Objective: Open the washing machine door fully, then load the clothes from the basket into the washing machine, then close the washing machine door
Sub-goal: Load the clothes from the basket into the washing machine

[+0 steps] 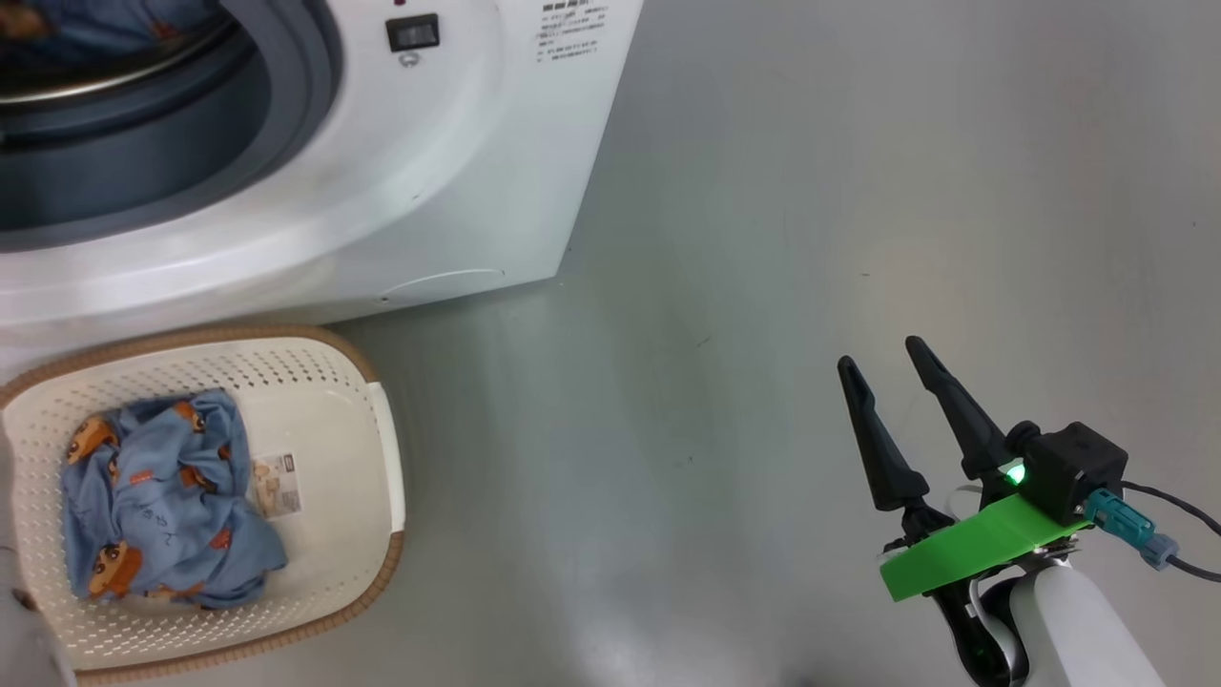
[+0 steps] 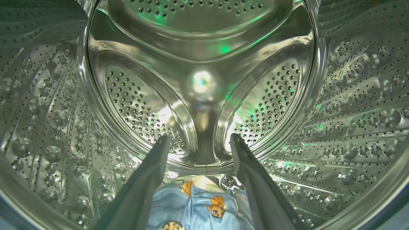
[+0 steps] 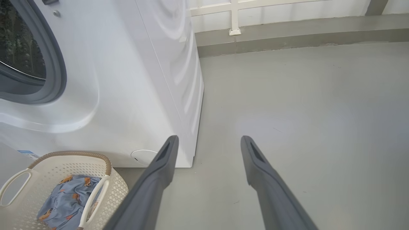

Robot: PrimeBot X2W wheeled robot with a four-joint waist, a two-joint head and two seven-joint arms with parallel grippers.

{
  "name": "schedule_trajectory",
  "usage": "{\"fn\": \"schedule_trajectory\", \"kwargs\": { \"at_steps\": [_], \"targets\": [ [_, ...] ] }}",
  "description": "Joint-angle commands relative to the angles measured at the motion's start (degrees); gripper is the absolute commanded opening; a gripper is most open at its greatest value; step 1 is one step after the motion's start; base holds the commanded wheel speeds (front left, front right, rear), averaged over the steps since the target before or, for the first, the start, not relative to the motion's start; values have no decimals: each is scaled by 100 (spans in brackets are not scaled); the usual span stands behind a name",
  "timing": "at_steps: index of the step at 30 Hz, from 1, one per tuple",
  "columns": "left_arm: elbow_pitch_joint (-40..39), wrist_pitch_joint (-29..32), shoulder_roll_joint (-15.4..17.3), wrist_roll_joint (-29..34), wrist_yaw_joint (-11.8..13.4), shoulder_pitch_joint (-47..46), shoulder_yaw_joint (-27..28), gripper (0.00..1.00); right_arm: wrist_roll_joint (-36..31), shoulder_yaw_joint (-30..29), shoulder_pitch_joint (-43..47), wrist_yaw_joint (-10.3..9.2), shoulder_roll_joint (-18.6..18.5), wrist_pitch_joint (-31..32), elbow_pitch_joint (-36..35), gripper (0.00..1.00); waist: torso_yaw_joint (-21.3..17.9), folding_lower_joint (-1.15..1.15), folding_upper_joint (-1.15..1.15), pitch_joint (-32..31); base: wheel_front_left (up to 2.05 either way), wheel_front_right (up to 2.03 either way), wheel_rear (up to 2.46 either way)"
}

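The white washing machine (image 1: 448,162) stands at the upper left with its drum mouth uncovered; its door is out of view. My left gripper (image 2: 199,140) is inside the steel drum (image 2: 204,80), open, with a blue printed garment (image 2: 198,207) lying on the drum floor below and between its fingers, not gripped. Another blue garment (image 1: 162,496) with orange-brown faces lies in the cream basket (image 1: 334,382) on the floor in front of the machine, also seen as the basket (image 3: 57,169) in the right wrist view. My right gripper (image 1: 887,367) hovers open over bare floor at the lower right.
Grey floor (image 1: 811,239) stretches to the right of the machine. A paper label (image 1: 277,485) shows on the basket's bottom. The round service flap (image 3: 143,156) sits low on the machine's front. A low wall ledge (image 3: 287,28) runs behind.
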Motion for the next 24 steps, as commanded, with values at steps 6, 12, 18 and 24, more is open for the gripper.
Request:
{"fn": "schedule_trajectory", "kwargs": {
  "at_steps": [6, 12, 18, 24],
  "targets": [
    [9, -28, 52, 55, -18, 479, 45, 100, 15, 142, 73, 8, -134, -43, -70, 100, 111, 0, 0, -221, 0, 0, 0],
    [-125, -28, -181, 60, -18, 1006, 117, 100, 4, 117, 113, 8, -204, -43, -76, 100, 226, 0, 0, -371, 0, 0, 0],
    [-530, -28, -432, 184, -18, 1807, 190, 100, -2, 34, 220, 8, -284, -43, -57, 100, 378, 0, 0, -601, 0, 0, 0],
    [-895, -28, -706, 251, -18, 2606, 205, 100, 2, -90, 416, 8, -361, -43, -26, 100, 572, 0, 0, -896, 0, 0, 0]
  ]
}}
